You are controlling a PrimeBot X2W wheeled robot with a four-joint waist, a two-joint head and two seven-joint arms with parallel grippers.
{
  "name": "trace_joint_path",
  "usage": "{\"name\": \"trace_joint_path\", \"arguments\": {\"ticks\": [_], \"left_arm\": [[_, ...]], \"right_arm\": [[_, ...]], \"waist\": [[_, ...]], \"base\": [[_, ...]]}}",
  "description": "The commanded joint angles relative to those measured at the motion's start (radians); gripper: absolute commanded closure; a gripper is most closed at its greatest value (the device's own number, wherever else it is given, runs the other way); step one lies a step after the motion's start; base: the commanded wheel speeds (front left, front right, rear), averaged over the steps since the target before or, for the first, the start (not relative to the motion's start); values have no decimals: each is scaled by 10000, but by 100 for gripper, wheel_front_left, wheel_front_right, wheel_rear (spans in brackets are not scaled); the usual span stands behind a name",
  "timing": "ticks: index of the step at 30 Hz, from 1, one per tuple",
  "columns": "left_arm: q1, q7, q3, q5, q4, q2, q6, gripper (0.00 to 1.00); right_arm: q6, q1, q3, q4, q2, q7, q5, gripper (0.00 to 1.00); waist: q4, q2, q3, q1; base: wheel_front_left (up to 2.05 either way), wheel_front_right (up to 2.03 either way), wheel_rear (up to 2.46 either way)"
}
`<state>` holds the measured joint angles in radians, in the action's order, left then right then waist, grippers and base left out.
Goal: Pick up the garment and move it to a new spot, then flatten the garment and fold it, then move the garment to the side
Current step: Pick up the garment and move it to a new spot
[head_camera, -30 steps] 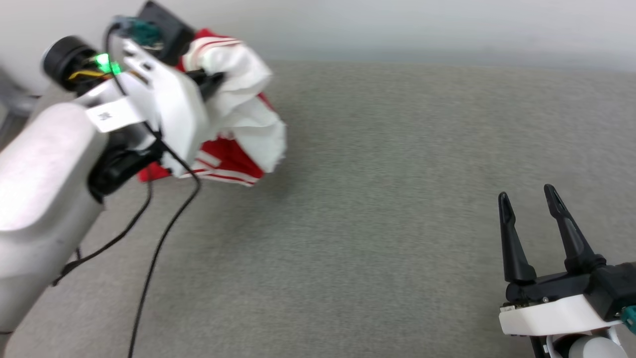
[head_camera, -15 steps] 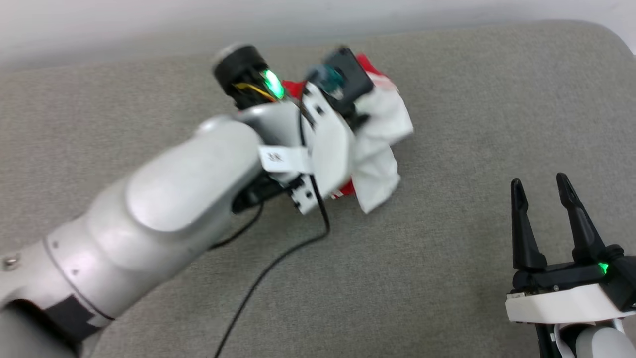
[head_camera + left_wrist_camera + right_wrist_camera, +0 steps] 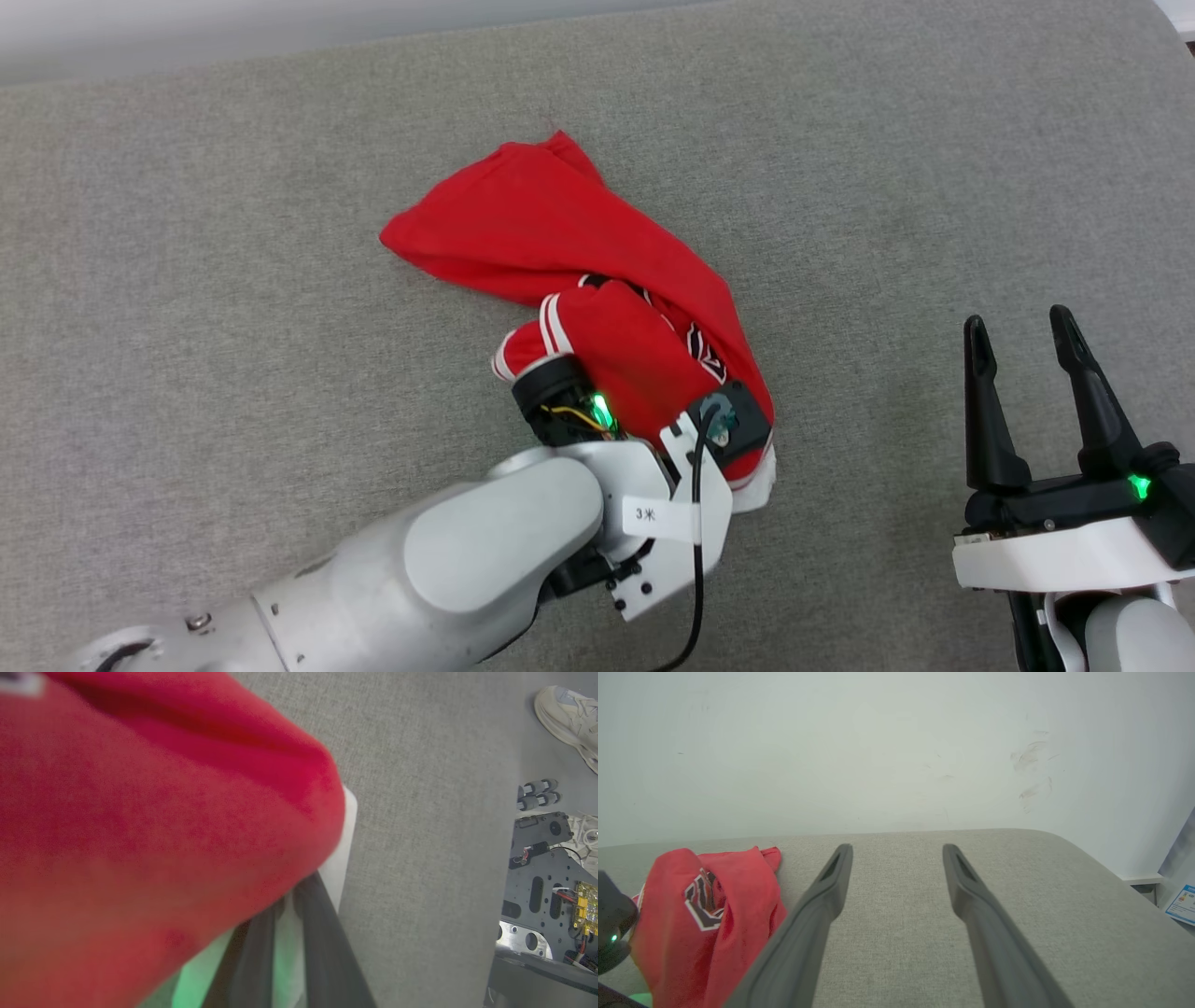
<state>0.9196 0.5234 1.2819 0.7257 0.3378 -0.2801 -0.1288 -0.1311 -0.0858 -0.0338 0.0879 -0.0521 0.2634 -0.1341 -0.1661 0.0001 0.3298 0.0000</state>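
Grey padded surface (image 3: 934, 187) is broad w/ plenty of bare room. The garment (image 3: 560, 243) lies on it about mid head view: far tail spread flat toward the wall side, near end heaped and doubled over itself, striped trim and a bit of black lettering poking out. Left forearm (image 3: 495, 551) reaches in from lower left, its wrist buried against the heap. Right gripper (image 3: 1018, 319) is at lower right, well apart from the cloth, jaws spread wide, holding nothing. Left gripper (image 3: 292, 914), in left wrist view, has fingers pressed nearly together w/ a strip of white fabric pinched between them and red cloth draped over the tips. Black cable (image 3: 695, 560) hangs off the wrist just beside the white hem.

Risks, my read:
1. Cloth sits over and around the L fingers, so opening and backing out could drag the heap along or flip it further. A slow, low release is prob. needed.
2. If dropped as is, the heap is several layers deep, and flattening could grab two layers at once and lock the fold in.
3. The pinch is on a thin edge only, so a tug sideways may slip it.
4. The cable loop could catch the hem on retreat.
5. R arm crossing in may bump L wrist.
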Motion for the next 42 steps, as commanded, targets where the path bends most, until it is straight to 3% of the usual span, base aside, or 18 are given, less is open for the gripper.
{"name": "trace_joint_path", "arguments": {"ticks": [1, 5, 6, 7, 8, 14, 25, 30, 31, 32, 38, 39, 42], "left_arm": [[-285, 203, -2, -86, -78, 11, -9, 100], [-370, -223, 2, -197, -33, 13, -7, 100], [-290, -475, -2, -272, 53, 18, -7, 83], [-190, -807, -10, -313, 130, 35, -6, 17], [-52, -1318, -22, -306, 271, 64, -6, 0], [17, -4144, -619, -410, 1185, 345, 253, 0], [-1157, -7233, -2109, -431, 1074, -264, 2347, 0], [-2294, -7844, -3143, -589, 585, -908, 3692, 0], [-2766, -7889, -3667, -728, 257, -1142, 4178, 0], [-2766, -7889, -3667, -728, 257, -1142, 4178, 0], [-4590, -7905, -5750, -1714, -1175, -1527, 5166, 0], [-5530, -7907, -6705, -2249, -1689, -1499, 5353, 0], [-6382, -7908, -7540, -2810, -2123, -1316, 5388, 0]], "right_arm": [[7, -155, -28, -32, 32, 21, 19, 0], [7, -137, -67, -89, 32, 21, 141, 0], [7, -102, -71, -102, 33, 21, 154, 0], [7, -54, -74, -111, 33, 21, 176, 0], [7, 8, -86, -123, 33, 21, 216, 0], [7, 419, -88, -217, 30, 21, 321, 0], [7, 1113, -82, -345, 30, 21, 465, 0], [7, 1467, -103, -407, 29, 21, 550, 0], [7, 1530, -131, -431, 29, 21, 542, 0], [7, 1530, -131, -431, 29, 21, 542, 0], [7, 1663, -156, -420, 29, 21, 529, 0], [7, 1730, -195, -431, 29, 21, 461, 0], [7, 1784, -209, -473, 29, 21, 412, 0]], "waist": [[32, -1, 1, 0], [183, -1, -119, 0], [231, -1, -186, 0], [279, -1, -263, 0], [336, -1, -358, 0], [686, -1, -1116, 0], [1420, -1, -2382, 0], [1802, -1, -2827, 0], [1892, -1, -2917, 0], [1892, -1, -2917, 0], [2026, -1, -3054, 0], [2057, -1, -3099, 0], [2051, -1, -3143, 0]], "base": [[0, 0, 0], [0, 0, 0], [0, 0, 0], [0, 0, 0], [0, 0, 0], [0, 0, 0], [0, 0, 0], [0, 0, 0], [0, 0, 0], [0, 0, 0], [0, 0, 0], [0, 0, 0], [0, 0, 0]]}}
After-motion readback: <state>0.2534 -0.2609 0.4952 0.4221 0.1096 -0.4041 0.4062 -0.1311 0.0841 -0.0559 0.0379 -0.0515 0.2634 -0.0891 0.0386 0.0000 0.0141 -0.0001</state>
